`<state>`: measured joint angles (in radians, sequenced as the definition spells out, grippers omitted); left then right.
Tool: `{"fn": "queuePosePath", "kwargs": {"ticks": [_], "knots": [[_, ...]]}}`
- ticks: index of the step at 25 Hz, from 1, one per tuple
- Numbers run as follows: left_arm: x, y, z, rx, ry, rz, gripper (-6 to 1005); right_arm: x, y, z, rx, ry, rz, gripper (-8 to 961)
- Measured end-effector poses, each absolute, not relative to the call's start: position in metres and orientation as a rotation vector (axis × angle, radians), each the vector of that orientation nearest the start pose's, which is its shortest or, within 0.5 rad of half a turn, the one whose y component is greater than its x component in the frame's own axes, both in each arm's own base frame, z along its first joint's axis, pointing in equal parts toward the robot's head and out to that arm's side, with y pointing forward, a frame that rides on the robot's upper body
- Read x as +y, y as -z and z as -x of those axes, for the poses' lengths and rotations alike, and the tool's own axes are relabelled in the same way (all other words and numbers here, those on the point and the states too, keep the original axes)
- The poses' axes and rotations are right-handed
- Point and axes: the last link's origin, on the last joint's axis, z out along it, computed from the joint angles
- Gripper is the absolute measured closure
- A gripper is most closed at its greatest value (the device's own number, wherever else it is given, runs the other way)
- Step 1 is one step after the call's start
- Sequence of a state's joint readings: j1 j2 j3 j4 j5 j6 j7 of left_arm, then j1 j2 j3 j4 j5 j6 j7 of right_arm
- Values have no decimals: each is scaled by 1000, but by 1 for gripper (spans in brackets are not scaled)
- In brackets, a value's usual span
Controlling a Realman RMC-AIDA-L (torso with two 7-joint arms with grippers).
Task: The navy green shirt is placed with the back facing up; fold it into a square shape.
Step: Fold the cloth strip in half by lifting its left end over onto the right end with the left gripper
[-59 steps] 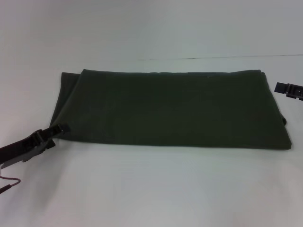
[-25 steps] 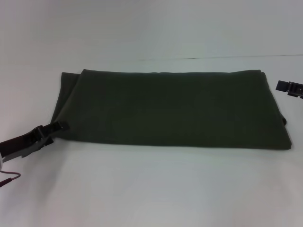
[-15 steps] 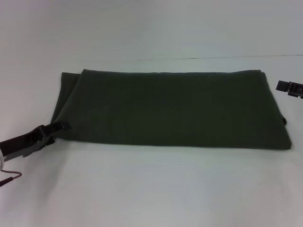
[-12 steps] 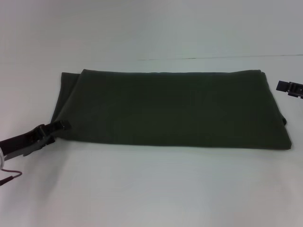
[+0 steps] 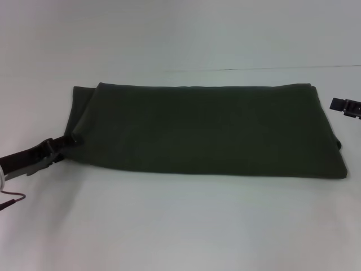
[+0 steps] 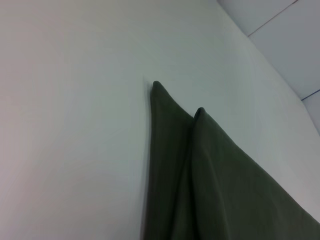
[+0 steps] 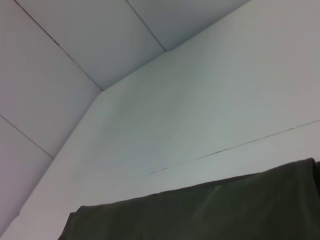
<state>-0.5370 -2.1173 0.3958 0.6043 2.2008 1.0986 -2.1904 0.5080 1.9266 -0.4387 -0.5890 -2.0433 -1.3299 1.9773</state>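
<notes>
The navy green shirt lies folded into a long dark olive band across the white table, plain side up. My left gripper reaches in from the left and meets the band's near-left corner. Its tips merge with the dark cloth there. The left wrist view shows that end of the shirt as two stacked layers rising to points. My right gripper hangs just beyond the shirt's far-right corner, apart from the cloth, mostly cut off by the picture's edge. The right wrist view shows the shirt's far edge.
A thin red cable loops on the table under my left arm. A seam line crosses the table behind the shirt. Bare white tabletop lies in front of and behind the shirt.
My left gripper has crept up and in along the shirt's left edge, ending against its near-left corner. The right gripper has edged slightly toward the picture's right edge.
</notes>
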Motion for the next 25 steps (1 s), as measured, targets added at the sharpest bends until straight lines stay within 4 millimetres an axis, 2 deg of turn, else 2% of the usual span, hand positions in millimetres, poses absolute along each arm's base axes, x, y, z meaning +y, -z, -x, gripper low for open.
{"fn": "queuePosePath", "kwargs": {"ticks": [13, 25], "knots": [[354, -10, 338, -1788, 729, 1794, 124, 359, -89, -339, 1454, -776, 2023, 225], [350, -11, 337, -1920, 721, 1755, 124, 361, -92, -339, 1448, -796, 2008, 225]]}}
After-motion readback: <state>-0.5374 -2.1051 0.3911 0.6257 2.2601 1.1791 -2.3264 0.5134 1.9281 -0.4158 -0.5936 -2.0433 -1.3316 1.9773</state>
